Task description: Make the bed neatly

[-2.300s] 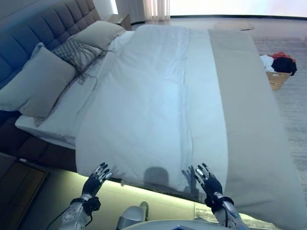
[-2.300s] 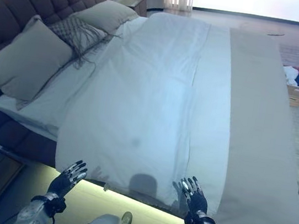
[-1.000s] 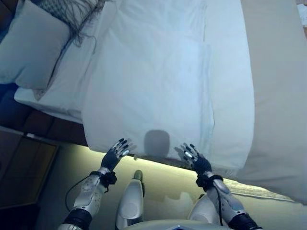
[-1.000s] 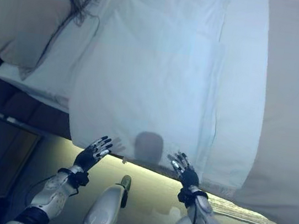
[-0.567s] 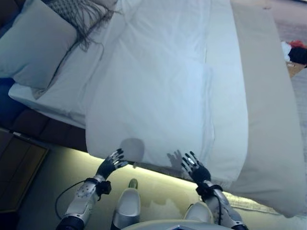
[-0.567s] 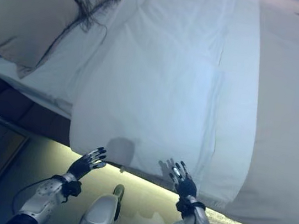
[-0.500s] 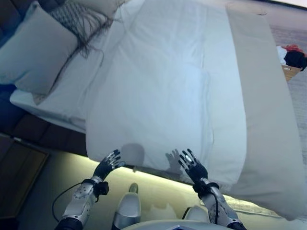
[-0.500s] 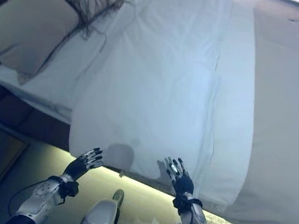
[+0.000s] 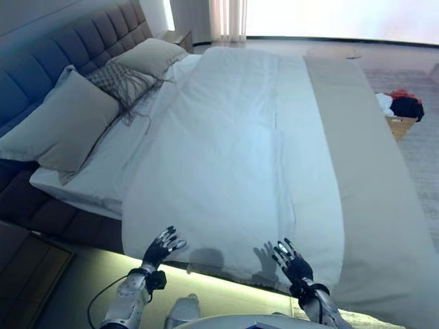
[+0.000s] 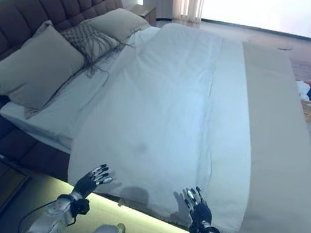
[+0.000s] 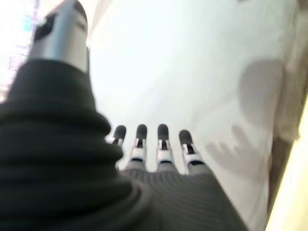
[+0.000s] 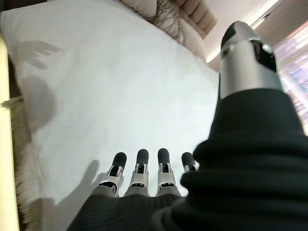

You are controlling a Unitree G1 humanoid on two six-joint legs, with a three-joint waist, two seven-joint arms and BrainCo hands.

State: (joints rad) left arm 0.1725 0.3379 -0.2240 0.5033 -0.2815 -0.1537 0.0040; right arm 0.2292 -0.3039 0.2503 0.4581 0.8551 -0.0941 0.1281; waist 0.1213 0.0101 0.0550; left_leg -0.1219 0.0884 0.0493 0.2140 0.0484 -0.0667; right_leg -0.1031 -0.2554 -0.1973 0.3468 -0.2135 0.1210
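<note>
A white duvet (image 9: 233, 157) lies flat over the bed, its near edge hanging over the bedside in front of me. A beige bed runner (image 9: 357, 157) covers the bed's right part. Grey pillows (image 9: 62, 127) and a fringed patterned cushion (image 9: 120, 79) lie at the head, far left, against the tufted headboard (image 9: 62, 58). My left hand (image 9: 162, 247) and my right hand (image 9: 293, 262) are both open, fingers spread, held just short of the duvet's near edge, holding nothing. Both wrist views show straight fingers (image 11: 161, 144) (image 12: 139, 171) over white cloth.
A basket with red, white and dark clothes (image 9: 399, 108) stands on the floor at the far right. A lit strip (image 9: 89, 274) runs along the bed base below the duvet. A dark nightstand (image 9: 27, 264) is at the lower left. A curtain and bright window are beyond the bed.
The camera has tilted up, so the whole bed and headboard show again. Both hands stay open near the duvet's near edge, spread about as before.
</note>
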